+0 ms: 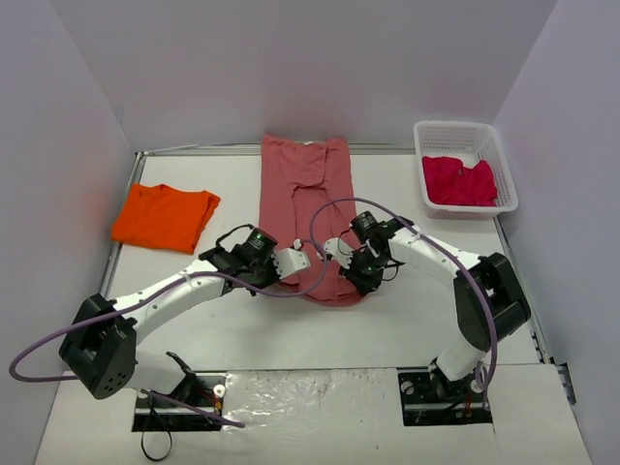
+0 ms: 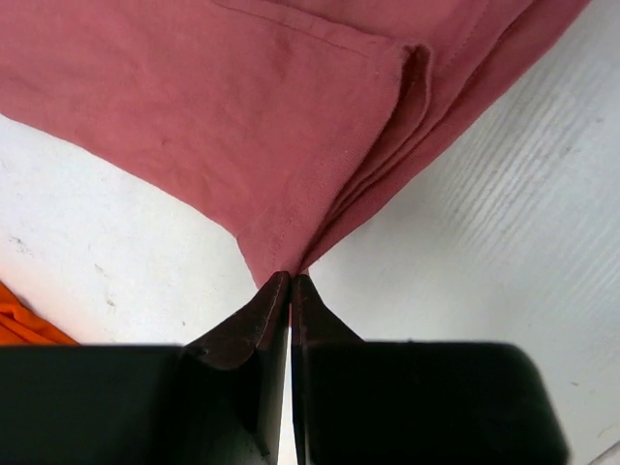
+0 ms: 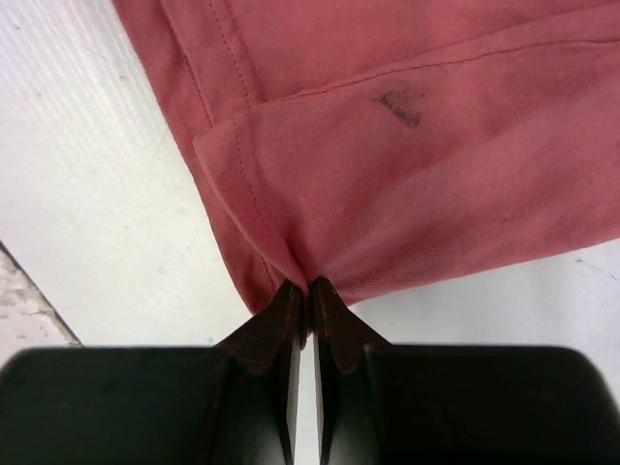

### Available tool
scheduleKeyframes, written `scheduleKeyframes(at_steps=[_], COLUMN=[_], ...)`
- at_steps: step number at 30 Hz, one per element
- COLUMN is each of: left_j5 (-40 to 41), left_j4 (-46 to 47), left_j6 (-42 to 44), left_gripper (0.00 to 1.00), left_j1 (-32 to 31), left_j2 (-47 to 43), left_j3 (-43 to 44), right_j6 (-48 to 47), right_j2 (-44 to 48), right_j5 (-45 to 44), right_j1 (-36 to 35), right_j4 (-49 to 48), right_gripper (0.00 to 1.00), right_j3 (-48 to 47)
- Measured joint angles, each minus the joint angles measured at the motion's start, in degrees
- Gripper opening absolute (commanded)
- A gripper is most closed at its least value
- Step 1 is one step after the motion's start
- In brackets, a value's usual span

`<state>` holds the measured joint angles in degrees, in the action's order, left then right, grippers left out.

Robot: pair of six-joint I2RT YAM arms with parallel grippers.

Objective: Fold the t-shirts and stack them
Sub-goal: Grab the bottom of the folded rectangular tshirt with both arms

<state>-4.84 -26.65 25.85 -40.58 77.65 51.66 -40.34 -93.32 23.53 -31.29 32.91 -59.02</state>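
The left gripper (image 2: 291, 276) is pinched tight on the 7 o'clock corner of the brick-red t-shirt (image 1: 305, 194), and the right gripper (image 3: 310, 283) on its 5 o'clock corner. The shirt stretches toward 12 o'clock. Farther, the orange t-shirt (image 1: 165, 216) lies at 10 o'clock, and the crimson-pink t-shirt (image 1: 460, 181) in a basket (image 1: 455, 129) at 2 o'clock.

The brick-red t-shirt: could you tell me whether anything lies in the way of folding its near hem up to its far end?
Nothing visible does. The left gripper and right gripper pinch the near corners of the brick-red t-shirt, whose cloth ahead lies bare; the orange t-shirt and the basket sit off to the sides.
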Motion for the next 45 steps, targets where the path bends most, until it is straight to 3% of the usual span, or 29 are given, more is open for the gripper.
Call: scheduleKeyframes(at_steps=[23, 36, 45], left_j5=[-10.4, -3.8, 0.9], left_j4=[-11.3, -12.1, -12.0], left_j6=[5.9, 6.8, 8.0], left_gripper=[0.02, 0.02, 0.02], left_j1=[0.1, 0.0, 0.6], left_j2=[-4.0, -2.5, 1.4], left_j3=[1.2, 10.0, 15.7], right_j6=[-6.4, -7.8, -8.4], right_j2=[3.1, -2.3, -8.6], right_j5=[6.8, 6.3, 5.3], right_j1=[-0.3, 0.5, 5.7], right_j4=[14.5, 16.7, 17.4], right_gripper=[0.00, 0.00, 0.00], right_j3=[-6.6, -15.7, -24.8])
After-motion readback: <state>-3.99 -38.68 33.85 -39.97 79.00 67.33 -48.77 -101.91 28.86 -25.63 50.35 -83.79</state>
